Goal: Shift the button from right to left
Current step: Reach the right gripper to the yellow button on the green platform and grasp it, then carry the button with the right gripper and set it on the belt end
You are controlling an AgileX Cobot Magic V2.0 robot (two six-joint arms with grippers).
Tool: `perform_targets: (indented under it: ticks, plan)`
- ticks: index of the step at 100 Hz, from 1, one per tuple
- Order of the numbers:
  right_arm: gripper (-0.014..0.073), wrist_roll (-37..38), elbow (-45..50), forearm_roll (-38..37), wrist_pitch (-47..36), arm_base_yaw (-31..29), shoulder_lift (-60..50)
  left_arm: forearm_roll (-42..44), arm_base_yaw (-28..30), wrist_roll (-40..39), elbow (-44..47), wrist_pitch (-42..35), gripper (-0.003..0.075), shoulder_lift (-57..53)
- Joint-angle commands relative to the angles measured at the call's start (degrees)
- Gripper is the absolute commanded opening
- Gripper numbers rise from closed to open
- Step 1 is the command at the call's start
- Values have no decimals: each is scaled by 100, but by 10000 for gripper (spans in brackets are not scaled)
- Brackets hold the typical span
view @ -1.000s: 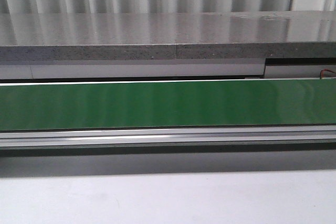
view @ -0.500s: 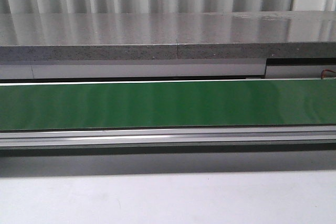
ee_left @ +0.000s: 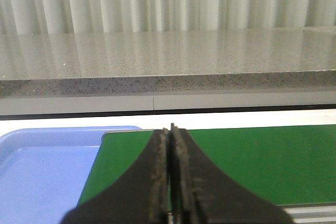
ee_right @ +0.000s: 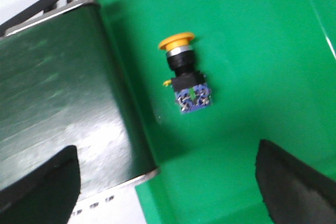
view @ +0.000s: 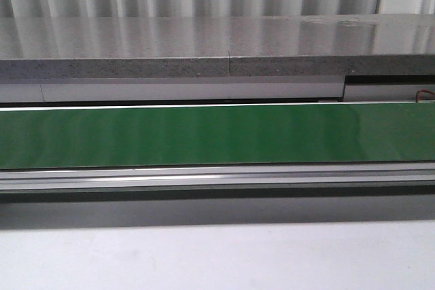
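The button [ee_right: 185, 74] shows only in the right wrist view. It lies on its side on the floor of a green tray [ee_right: 262, 51], with its yellow cap, black collar and blue block all visible. My right gripper [ee_right: 168, 182] hovers over the tray, open, its two dark fingers spread wide and nothing between them. The button lies apart from both fingers. My left gripper [ee_left: 170, 129] is shut with nothing in it, above the green conveyor belt [ee_left: 262, 161]. Neither gripper shows in the front view.
A blue tray [ee_left: 37, 171] lies at the belt's end beside the left gripper. The belt's other end with its roller [ee_right: 52, 93] borders the green tray. The belt [view: 217, 134] runs across the front view, with a grey stone ledge [view: 204, 52] behind it.
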Motion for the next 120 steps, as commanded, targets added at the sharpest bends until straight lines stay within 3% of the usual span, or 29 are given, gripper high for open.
perform_targets:
  ticks: [1,53,108,120]
  plan:
    - [664,-280,-339,170,-410,-238,215,-45,-49,-59,138,-439,-20,-195]
    - [664,-769,-1049,375,-759,-296,2044,-45,-49,-59,138,-439,-20,-195]
    - [664,-913,-1106,401,-1077,-296,2957,-45,-49,-59,138,-439,-20,-195]
    - [576,-913,-1106,515,-1043,-296,3044,-45,-49,-59,138,-439,-20,-195]
